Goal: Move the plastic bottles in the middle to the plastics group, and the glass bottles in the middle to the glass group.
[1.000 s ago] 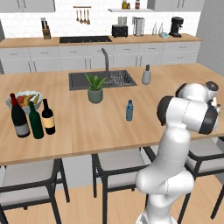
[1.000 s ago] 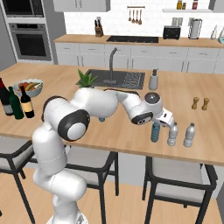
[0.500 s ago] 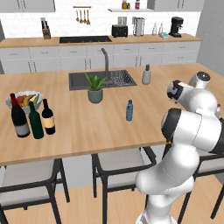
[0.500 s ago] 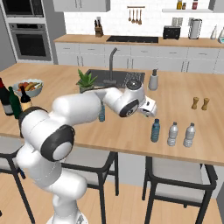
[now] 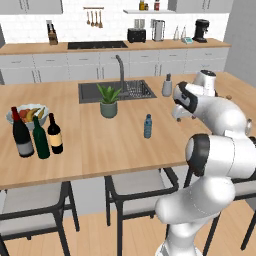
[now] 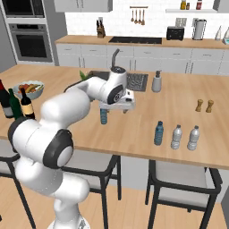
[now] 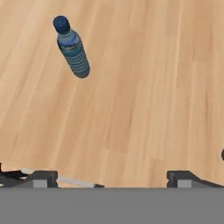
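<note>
Landmark: sink (image 5: 117,90). Far left of it, the glass group (image 5: 30,138) with the yellow-label wine bottle (image 5: 55,135) just beside it. In front of the sink, one blue bottle (image 6: 103,116) stands upright under the gripper (image 6: 117,107); jaws wide apart, holding nothing. Further right, the second blue bottle (image 6: 159,133) stands just beside the plastics group (image 6: 185,137).

The arm swings left, away from the two grey-clear bottles (image 6: 184,137) at the counter's right end. A second ago the gripper (image 6: 117,108) was beside the blue bottle (image 6: 159,133) standing next to that pair; that bottle now stands free. The gripper, jaws apart and holding nothing, now hangs above the counter's middle, close to the other blue bottle (image 6: 103,116).
</note>
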Controlling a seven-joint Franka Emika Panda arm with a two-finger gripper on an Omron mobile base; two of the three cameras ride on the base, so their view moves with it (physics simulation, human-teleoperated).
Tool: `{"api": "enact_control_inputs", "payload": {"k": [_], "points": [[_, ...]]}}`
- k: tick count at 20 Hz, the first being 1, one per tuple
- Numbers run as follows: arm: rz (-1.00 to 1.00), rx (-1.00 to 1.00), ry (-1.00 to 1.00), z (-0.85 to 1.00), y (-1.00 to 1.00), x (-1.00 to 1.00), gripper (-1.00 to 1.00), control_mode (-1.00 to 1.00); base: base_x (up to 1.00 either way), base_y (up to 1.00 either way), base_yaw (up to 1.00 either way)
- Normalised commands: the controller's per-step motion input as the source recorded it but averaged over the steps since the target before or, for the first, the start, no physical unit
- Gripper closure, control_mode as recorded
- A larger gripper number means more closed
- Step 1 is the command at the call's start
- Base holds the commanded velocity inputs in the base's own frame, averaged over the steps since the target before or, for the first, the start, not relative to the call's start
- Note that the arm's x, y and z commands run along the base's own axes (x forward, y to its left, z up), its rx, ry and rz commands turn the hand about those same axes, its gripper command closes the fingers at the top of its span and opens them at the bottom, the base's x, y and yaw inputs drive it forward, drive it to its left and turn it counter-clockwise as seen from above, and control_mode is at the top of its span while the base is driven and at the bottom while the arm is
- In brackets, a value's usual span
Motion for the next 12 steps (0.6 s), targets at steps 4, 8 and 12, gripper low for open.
{"api": "enact_control_inputs", "payload": {"k": [4, 8, 12], "points": [[0.49, 0.00, 0.10, 0.00, 1.00, 0.00, -1.00, -1.00, 0.00, 0.00, 0.00], [0.14, 0.00, -0.08, -0.12, 0.79, 0.08, -1.00, -1.00, 0.00, 0.00, 0.00], [-0.03, 0.00, -0.03, -0.12, 0.59, 0.42, -1.00, -1.00, 0.00, 0.00, 0.00]]}}
